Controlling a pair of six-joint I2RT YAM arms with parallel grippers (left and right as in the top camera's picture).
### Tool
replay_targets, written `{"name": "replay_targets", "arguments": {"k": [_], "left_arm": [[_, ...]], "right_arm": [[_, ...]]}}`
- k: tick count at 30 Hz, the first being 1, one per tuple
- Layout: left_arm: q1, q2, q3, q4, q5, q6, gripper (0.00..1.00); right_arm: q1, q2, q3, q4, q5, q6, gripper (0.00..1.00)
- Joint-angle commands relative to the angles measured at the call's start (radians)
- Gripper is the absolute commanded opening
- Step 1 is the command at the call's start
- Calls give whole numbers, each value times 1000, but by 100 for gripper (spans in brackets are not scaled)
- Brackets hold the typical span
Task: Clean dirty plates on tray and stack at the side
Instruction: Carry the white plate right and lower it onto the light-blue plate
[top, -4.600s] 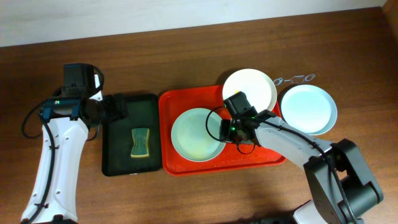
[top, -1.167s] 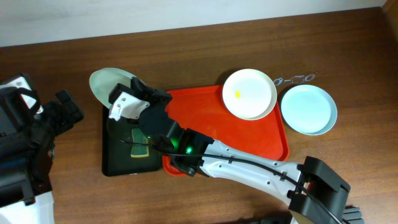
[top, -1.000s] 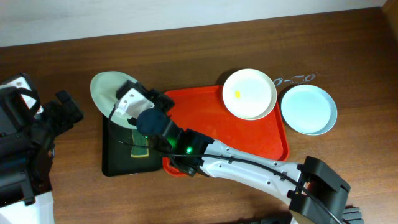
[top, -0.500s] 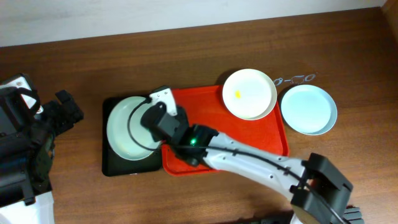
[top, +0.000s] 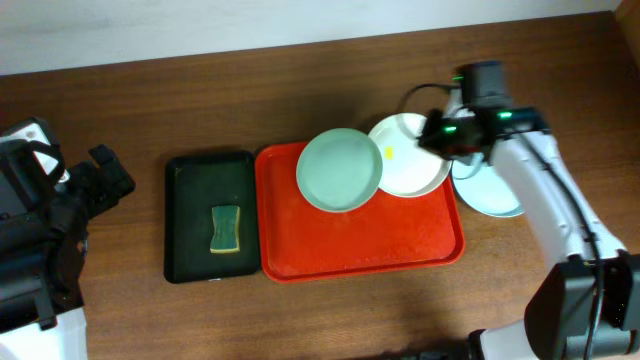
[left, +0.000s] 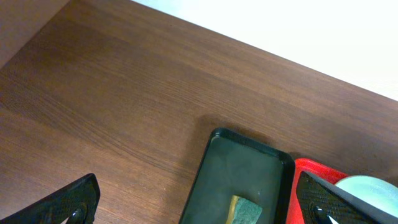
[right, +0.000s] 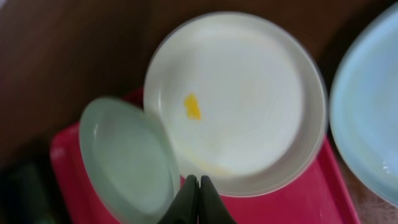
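R gripper fingers pressed shut just beside green plate rim; can't tell if pinching it. Green overlaps white plate at tray back-right. Blue plate off-tray, part-hidden by arm. L gripper spread wide. Sponge in black tray.

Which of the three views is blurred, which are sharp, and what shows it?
Right wrist view: blurred, the rims of the white plate and the pale green plate smeared soft. Overhead view: sharp, the sponge and the table grain crisp. Left wrist view: sharp wood grain, but the wall at top is washed out to plain white.
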Motion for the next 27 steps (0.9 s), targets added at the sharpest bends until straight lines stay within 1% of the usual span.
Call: {"name": "replay_targets", "arguments": {"k": [1, 2, 3, 5, 7, 8, 10, 14, 17, 18, 20, 21, 22, 24, 25, 26, 27], "left_arm": [[2, -2, 6, 2, 3, -12, 99], [2, -2, 6, 2, 3, -13, 99], [2, -2, 6, 2, 3, -12, 99], [2, -2, 6, 2, 3, -13, 99], [3, -2, 6, 2, 3, -13, 99], [2, -2, 6, 2, 3, -12, 99], [2, -2, 6, 2, 3, -13, 99], [2, -3, 6, 2, 3, -13, 99], [2, -2, 6, 2, 3, -13, 99], [2, -2, 6, 2, 3, -13, 99], [2, -2, 6, 2, 3, -13, 99], [2, -3, 6, 2, 3, -12, 99], [2, -2, 6, 2, 3, -13, 99], [2, -2, 6, 2, 3, -13, 99], [2, -3, 6, 2, 3, -13, 99], [2, -2, 6, 2, 3, -12, 99], [2, -2, 6, 2, 3, -13, 99]], "right_arm": [[-158, -14, 5, -87, -214, -52, 4], [-186, -14, 5, -119, -227, -112, 5], [-192, -13, 5, -142, -227, -157, 12], [-162, -13, 4, -166, -225, -219, 31], [-88, -10, 4, -164, -198, -262, 50], [-56, -6, 4, -161, -167, -263, 54], [74, 14, 4, -144, 5, -262, 56], [266, 90, 2, -64, 230, -262, 55], [313, 171, 2, 6, 264, -257, 54], [314, 198, 2, 27, 250, -255, 50], [314, 248, 2, 54, 238, -255, 39], [314, 275, 2, 74, 237, -255, 25], [314, 283, 2, 85, 234, -255, 19], [314, 284, 2, 94, 233, -255, 17], [314, 284, 2, 96, 233, -255, 7], [314, 284, 2, 97, 221, -255, 4], [314, 283, 2, 97, 196, -255, 4]]}}
